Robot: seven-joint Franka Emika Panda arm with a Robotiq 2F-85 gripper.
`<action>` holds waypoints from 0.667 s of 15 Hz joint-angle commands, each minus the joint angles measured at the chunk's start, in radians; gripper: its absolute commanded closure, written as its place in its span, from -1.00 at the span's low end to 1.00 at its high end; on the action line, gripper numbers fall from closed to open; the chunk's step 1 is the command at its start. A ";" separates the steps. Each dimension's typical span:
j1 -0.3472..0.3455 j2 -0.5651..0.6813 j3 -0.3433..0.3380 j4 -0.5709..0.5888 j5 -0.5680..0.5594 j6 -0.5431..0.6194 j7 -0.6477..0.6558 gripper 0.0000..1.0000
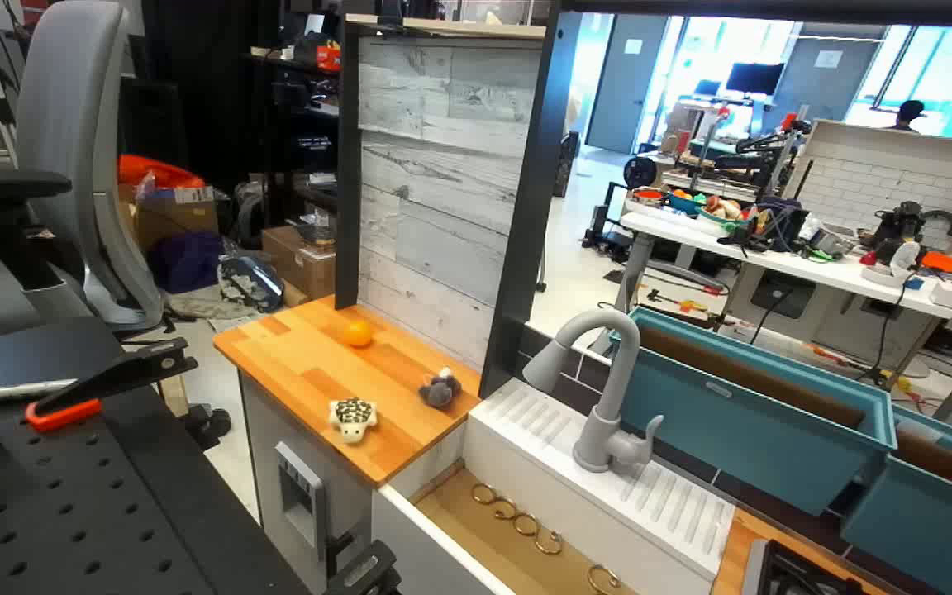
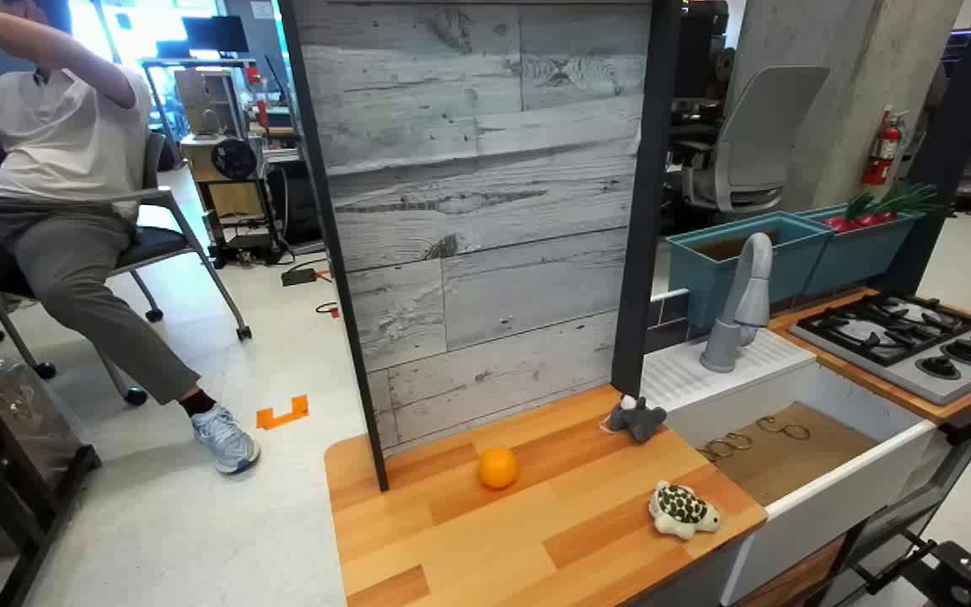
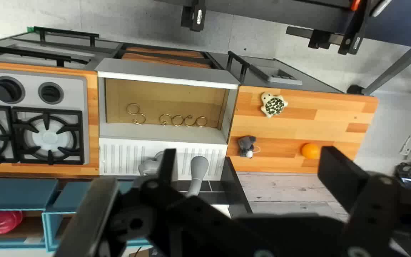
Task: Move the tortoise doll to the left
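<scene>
The tortoise [image 2: 683,510] lies shell up on the counter [image 2: 469,539], at the end next to the sink [image 2: 839,502] and near the front edge, head towards the corner; nothing touches it. The grey toy [image 2: 637,420] lies at the same end, farther back, near the backboard [image 2: 485,219]. The ball [image 2: 498,468] sits well apart, towards the opposite end. The gripper [image 3: 249,151], seen only in the wrist view, hangs above the scene, jaws wide apart, nothing between them. Assessment: the task is at the approach step; no grasp is made. The tortoise shows outside the span of the jaws, so the next move calls for a shift towards the front edge, then a descent with one finger each side of the shell. "Left" most likely means along the counter, away from the sink.
</scene>
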 commanded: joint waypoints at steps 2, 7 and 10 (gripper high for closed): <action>-0.035 0.005 0.033 0.002 0.016 -0.002 -0.012 -1.00; -0.035 0.005 0.033 0.002 0.016 -0.002 -0.012 -1.00; -0.030 0.013 0.046 0.001 0.019 0.011 0.010 -1.00</action>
